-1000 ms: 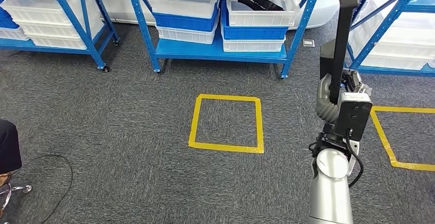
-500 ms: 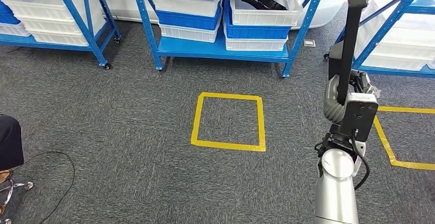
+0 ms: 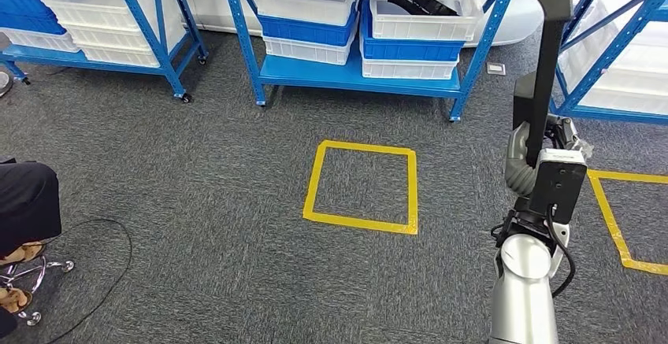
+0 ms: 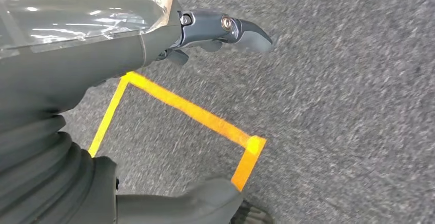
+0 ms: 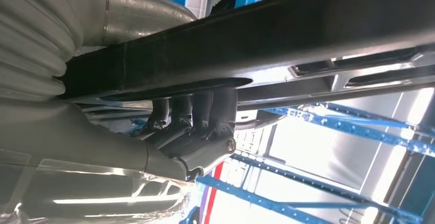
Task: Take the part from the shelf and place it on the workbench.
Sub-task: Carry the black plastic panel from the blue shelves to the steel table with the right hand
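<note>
View panned left; right hand [image 5: 195,126] fingers [image 5: 215,106] grip long black part [image 5: 267,34].

head high over floor [image 3: 197,202], wrists close

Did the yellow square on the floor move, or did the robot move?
The robot's view moved, not the things. The whole picture slid right: the yellow square, the blue shelves and the person's dark trouser leg all shifted together, so the camera turned or the robot stepped. What stayed: the right robot hand still grips the long black part, held upright.
</note>
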Available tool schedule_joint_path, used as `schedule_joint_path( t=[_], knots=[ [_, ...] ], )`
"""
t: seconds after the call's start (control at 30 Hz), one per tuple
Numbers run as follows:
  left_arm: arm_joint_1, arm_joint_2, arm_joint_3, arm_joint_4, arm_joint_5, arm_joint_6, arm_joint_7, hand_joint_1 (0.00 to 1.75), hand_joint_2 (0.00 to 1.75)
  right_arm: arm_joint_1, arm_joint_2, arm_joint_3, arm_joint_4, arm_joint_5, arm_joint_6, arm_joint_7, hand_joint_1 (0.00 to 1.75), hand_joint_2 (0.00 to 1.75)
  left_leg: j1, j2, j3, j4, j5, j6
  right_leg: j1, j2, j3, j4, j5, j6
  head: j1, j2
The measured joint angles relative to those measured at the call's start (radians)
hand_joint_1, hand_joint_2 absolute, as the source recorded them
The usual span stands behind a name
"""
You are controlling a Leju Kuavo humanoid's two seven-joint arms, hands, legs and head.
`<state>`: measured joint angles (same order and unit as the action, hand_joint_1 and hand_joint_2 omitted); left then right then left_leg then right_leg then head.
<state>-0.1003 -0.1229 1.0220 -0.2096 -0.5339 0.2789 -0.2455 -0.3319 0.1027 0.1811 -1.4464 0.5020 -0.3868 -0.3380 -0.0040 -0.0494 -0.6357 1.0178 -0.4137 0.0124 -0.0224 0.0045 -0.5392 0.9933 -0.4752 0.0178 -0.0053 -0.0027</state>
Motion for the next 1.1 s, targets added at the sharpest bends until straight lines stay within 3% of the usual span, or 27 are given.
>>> schedule_joint_path(
  t=[0.03,0.1,0.17,0.2,0.3,0.37,0.43,0.5,0.57,0.63,0.67,0.7,0.73,0.8,0.83,0.9,0.97,1.03,1.1],
  knots=[
    [0.0,0.0,0.0,0.0,0.001,0.001,0.0,0.0,1.75,-0.001,0.0,0.0,0.001,-0.001,0.0,0.0,1.75,1.75,0.002,0.011,-0.017,0.039,-0.026,-0.005,-0.002,-0.006,-0.001,-0.001,0.003,-0.007,-0.003,0.0],
    [-0.001,0.0,0.0,0.0,0.002,0.003,0.0,0.0,1.75,-0.001,0.001,-0.003,0.006,-0.003,0.0,0.0,1.75,1.75,0.007,0.033,-0.072,0.168,-0.098,-0.017,0.001,-0.019,-0.003,-0.001,0.005,-0.013,-0.009,0.0],
    [-0.001,-0.001,0.0,0.0,0.004,0.003,0.0,0.0,1.75,0.0,0.001,-0.006,0.012,-0.005,0.0,0.0,1.75,1.75,0.01,0.041,-0.11,0.261,-0.131,-0.024,0.003,-0.034,-0.005,-0.001,0.005,-0.015,-0.009,0.0],
    [-0.001,-0.001,0.0,0.0,0.004,0.003,0.0,0.0,1.75,0.0,0.001,-0.006,0.015,-0.006,0.0,0.0,1.75,1.75,0.012,0.044,-0.103,0.256,-0.121,-0.025,0.004,-0.041,-0.005,-0.001,0.005,-0.015,-0.009,0.0],
    [-0.002,0.0,0.0,0.0,0.009,0.006,0.0,0.0,1.75,-0.001,0.002,-0.007,0.019,-0.008,0.001,-0.002,1.75,1.75,0.01,0.075,0.007,0.069,-0.042,-0.017,0.008,-0.062,-0.003,0.0,0.004,-0.013,-0.009,0.0],
    [-0.004,0.0,0.001,0.0,0.013,0.01,0.0,0.0,1.75,-0.005,0.004,-0.007,0.021,-0.01,0.003,-0.007,1.75,1.75,0.004,0.091,0.047,-0.012,-0.024,-0.007,0.014,-0.074,-0.004,0.0,0.003,-0.01,-0.008,0.0],
    [-0.005,0.0,0.003,0.0,0.018,0.015,0.001,0.0,1.75,-0.008,0.007,-0.007,0.024,-0.011,0.006,-0.011,1.75,1.75,0.0,0.079,0.045,-0.02,-0.024,0.002,0.018,-0.086,-0.004,-0.001,0.003,-0.002,-0.006,0.0],
    [-0.004,-0.002,0.007,0.0,0.023,0.02,0.003,0.0,1.75,-0.013,0.01,-0.007,0.029,-0.012,0.01,-0.013,1.75,1.75,0.003,0.065,0.045,-0.026,-0.016,0.014,0.016,-0.073,-0.012,0.014,-0.008,0.007,-0.005,0.0],
    [-0.005,-0.004,0.009,0.0,0.025,0.023,0.006,0.0,1.75,-0.019,0.012,-0.007,0.035,-0.014,0.012,-0.014,1.75,1.75,0.008,0.052,0.043,-0.031,-0.007,0.027,0.012,-0.036,-0.051,0.097,-0.052,0.005,-0.003,0.0],
    [-0.006,-0.005,0.013,0.0,0.029,0.028,0.009,0.0,1.75,-0.022,0.012,-0.007,0.048,-0.017,0.014,-0.016,1.75,1.75,0.008,0.034,0.037,-0.031,-0.003,0.033,0.01,-0.016,-0.112,0.23,-0.107,-0.001,-0.001,0.0],
    [-0.006,-0.006,0.016,0.0,0.031,0.032,0.012,0.0,1.75,-0.022,0.012,-0.008,0.057,-0.02,0.014,-0.016,1.75,1.75,0.008,0.023,0.035,-0.031,-0.001,0.033,0.009,-0.014,-0.134,0.276,-0.119,0.002,0.0,0.0],
    [-0.005,-0.008,0.02,0.0,0.032,0.035,0.015,0.0,1.75,-0.022,0.012,-0.008,0.066,-0.022,0.014,-0.017,1.75,1.75,0.008,0.012,0.033,-0.03,0.0,0.032,0.008,-0.013,-0.136,0.283,-0.115,0.008,0.0,0.0],
    [-0.005,-0.009,0.023,0.0,0.033,0.039,0.018,0.0,1.75,-0.022,0.013,-0.008,0.073,-0.023,0.014,-0.018,1.75,1.75,0.008,0.001,0.032,-0.03,0.002,0.03,0.007,-0.011,-0.12,0.253,-0.097,0.017,0.001,0.0],
    [-0.004,-0.011,0.027,0.0,0.035,0.046,0.022,0.0,1.75,-0.027,0.015,-0.009,0.083,-0.022,0.014,-0.021,1.75,1.75,0.008,-0.019,0.031,-0.026,0.005,0.024,0.0,0.01,-0.052,0.116,-0.046,0.033,0.001,0.0],
    [-0.005,-0.011,0.028,0.0,0.037,0.051,0.024,0.0,1.75,-0.03,0.017,-0.009,0.086,-0.02,0.014,-0.022,1.75,1.75,0.006,-0.028,0.028,-0.023,0.005,0.019,-0.002,0.022,-0.023,0.06,-0.028,0.034,0.002,0.0],
    [-0.005,-0.009,0.032,0.0,0.042,0.058,0.026,0.0,1.75,-0.036,0.023,-0.009,0.091,-0.016,0.014,-0.025,1.75,1.75,0.004,-0.04,0.021,-0.019,0.007,0.008,-0.002,0.033,-0.002,0.012,-0.016,0.024,0.0,0.0],
    [-0.002,-0.008,0.037,0.0,0.044,0.06,0.028,0.0,1.75,-0.038,0.031,-0.01,0.094,-0.012,0.014,-0.027,1.75,1.75,0.008,-0.048,0.015,-0.019,0.011,-0.003,0.0,0.02,-0.003,0.012,-0.008,0.008,-0.001,0.0],
    [0.001,-0.009,0.041,0.0,0.045,0.062,0.029,0.0,1.75,-0.041,0.039,-0.011,0.094,-0.011,0.014,-0.028,1.75,1.75,0.012,-0.022,0.001,0.008,-0.008,-0.012,-0.003,0.007,-0.003,0.009,-0.001,-0.007,-0.003,0.0],
    [-0.001,-0.008,0.045,0.0,0.045,0.064,0.03,0.0,1.75,-0.043,0.044,-0.011,0.095,-0.011,0.014,-0.029,1.75,1.75,0.014,0.022,-0.044,0.109,-0.071,-0.02,-0.003,-0.008,-0.005,0.007,0.003,-0.017,-0.007,0.0]
  ],
)
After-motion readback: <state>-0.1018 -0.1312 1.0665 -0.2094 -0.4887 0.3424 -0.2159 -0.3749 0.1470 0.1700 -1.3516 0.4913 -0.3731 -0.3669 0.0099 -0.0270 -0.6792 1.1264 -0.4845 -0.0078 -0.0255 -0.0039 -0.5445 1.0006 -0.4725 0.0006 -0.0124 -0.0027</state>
